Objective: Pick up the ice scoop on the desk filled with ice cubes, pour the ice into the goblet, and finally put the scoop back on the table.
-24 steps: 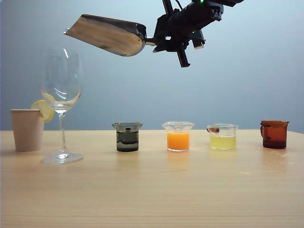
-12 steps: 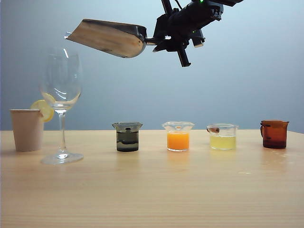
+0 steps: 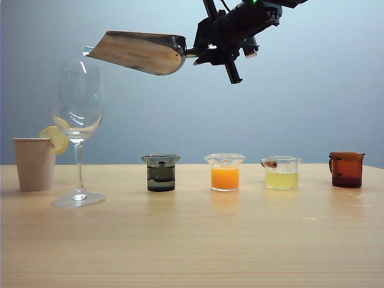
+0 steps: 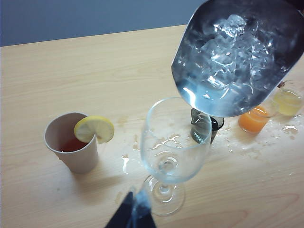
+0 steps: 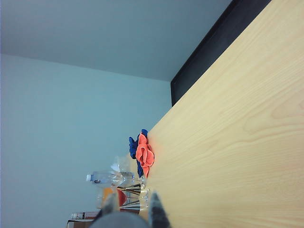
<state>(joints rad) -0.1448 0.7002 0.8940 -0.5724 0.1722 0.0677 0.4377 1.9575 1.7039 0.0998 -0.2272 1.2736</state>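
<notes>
The shiny ice scoop hangs high in the air, its front lip just above and beside the rim of the goblet. My right gripper is shut on the scoop's handle; the right wrist view shows its fingers on either side of the grey handle. In the left wrist view the scoop is full of ice cubes and tilts over the goblet, which holds no ice that I can see. My left gripper is shut and empty high above the table.
On the table a paper cup with a lemon slice stands left of the goblet. A row of beakers runs to the right: dark, orange, pale yellow, amber. Water drops lie round the goblet.
The scoop has rolled slightly about its handle and its front lip sits a little lower, nearer the goblet's rim. Nothing on the table has moved.
</notes>
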